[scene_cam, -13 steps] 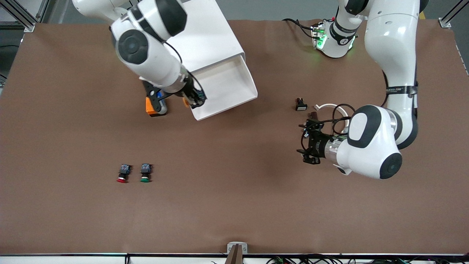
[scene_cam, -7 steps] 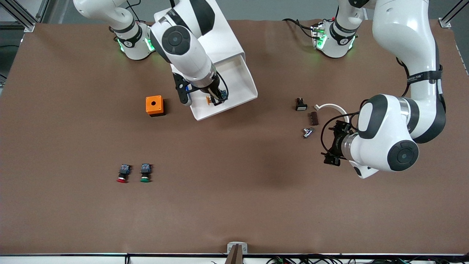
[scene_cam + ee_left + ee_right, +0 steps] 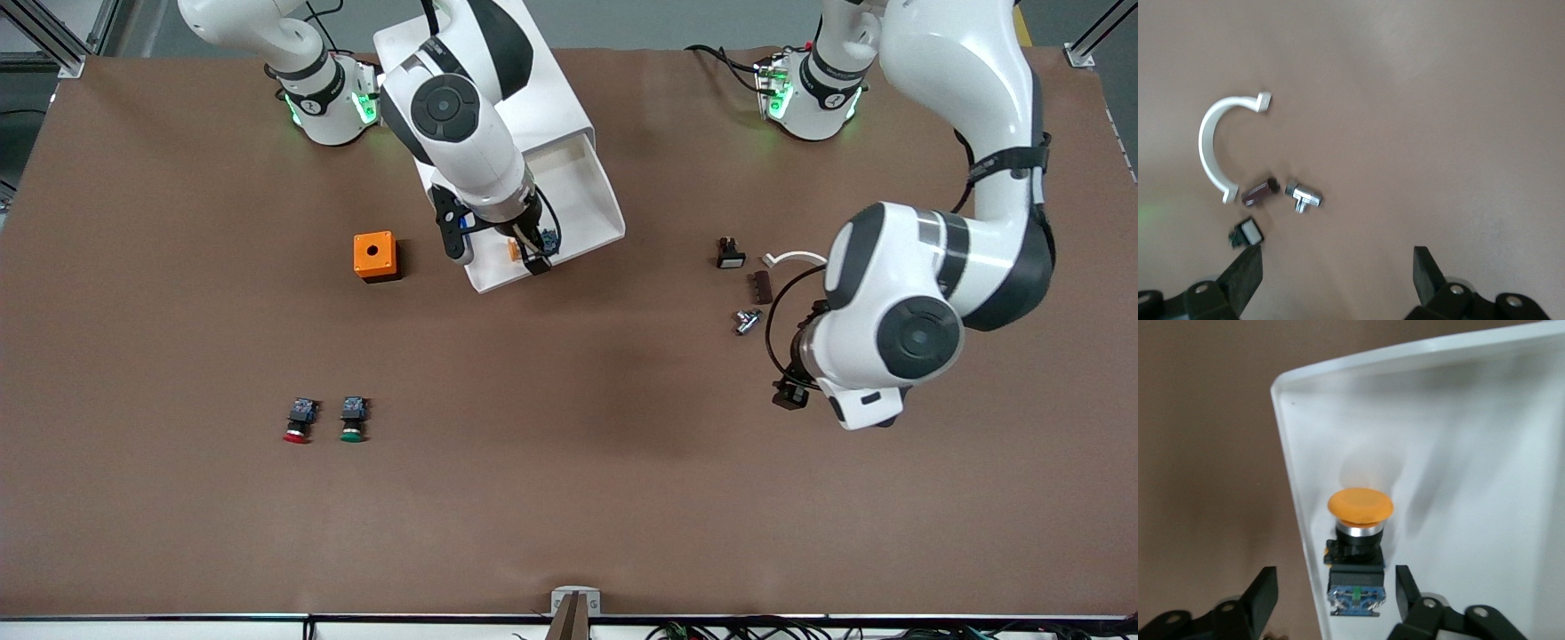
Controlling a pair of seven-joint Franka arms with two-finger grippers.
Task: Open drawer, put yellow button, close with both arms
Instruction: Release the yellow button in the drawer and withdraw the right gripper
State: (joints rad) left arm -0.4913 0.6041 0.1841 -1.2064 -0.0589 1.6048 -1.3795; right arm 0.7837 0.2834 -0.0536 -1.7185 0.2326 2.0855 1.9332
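The top drawer [image 3: 582,191] of the white cabinet [image 3: 551,98] stands pulled open toward the front camera. The yellow button [image 3: 514,251] lies on the drawer floor by the front corner, against the front wall. My right gripper [image 3: 532,256] hangs just over it, open. In the right wrist view the orange cap [image 3: 1360,506] and black body lie between my spread right gripper [image 3: 1335,585], untouched, inside the drawer [image 3: 1471,453]. My left gripper [image 3: 787,391] is open and empty over bare table, near small parts; it also shows in the left wrist view [image 3: 1337,263].
An orange box [image 3: 374,256] stands beside the drawer. Red-capped [image 3: 298,422] and green-capped [image 3: 353,420] buttons lie nearer the front camera. By the left gripper lie a white clip [image 3: 1211,143], a brown piece [image 3: 1259,191], a metal fitting [image 3: 1303,197] and a small switch [image 3: 1247,233].
My right gripper carried the yellow button from beside the orange box to over the open drawer; the button now lies in the drawer, released. My left arm moved a little sideways.
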